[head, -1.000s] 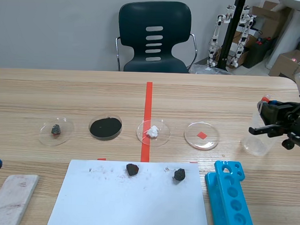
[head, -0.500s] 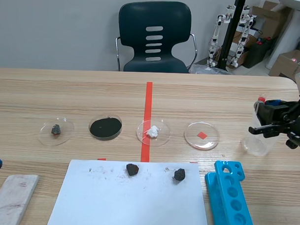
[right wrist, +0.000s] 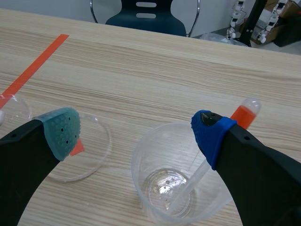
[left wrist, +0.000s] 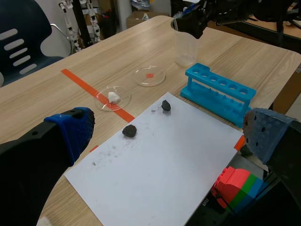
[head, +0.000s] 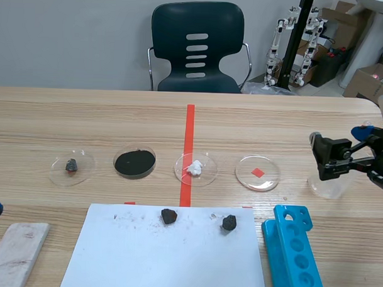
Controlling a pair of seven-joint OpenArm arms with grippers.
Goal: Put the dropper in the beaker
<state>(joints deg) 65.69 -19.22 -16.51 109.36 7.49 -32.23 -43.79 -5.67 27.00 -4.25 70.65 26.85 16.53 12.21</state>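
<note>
Plainly, the dropper (right wrist: 198,174) already stands inside the beaker (right wrist: 137,174): its tip rests on the clear bottom and its long axis leans up and away from the robot, so the bulb with its orange-red collar pokes over the far rim. The right claw (right wrist: 136,134) hangs just above the beaker with its jaws spread wide and nothing between them, one pad on either side of the rim; the blue pad sits close beside the dropper's upper stem, and I cannot tell whether it touches. The dropper therefore leans up past this claw's blue pad, and any move out would best go upward, clear of the leaning bulb, so as not to tip the light beaker. The left claw (left wrist: 167,134) is also open and empty, high at the robot's left and well apart from the beaker, so the right arm is by far the nearer. The bench (right wrist: 141,61) is flat pale wood. A glass dish (right wrist: 89,141) lies just beside the beaker and a blue rack (head: 291,248) stands near it on the robot's side, while the far side is open.
</note>
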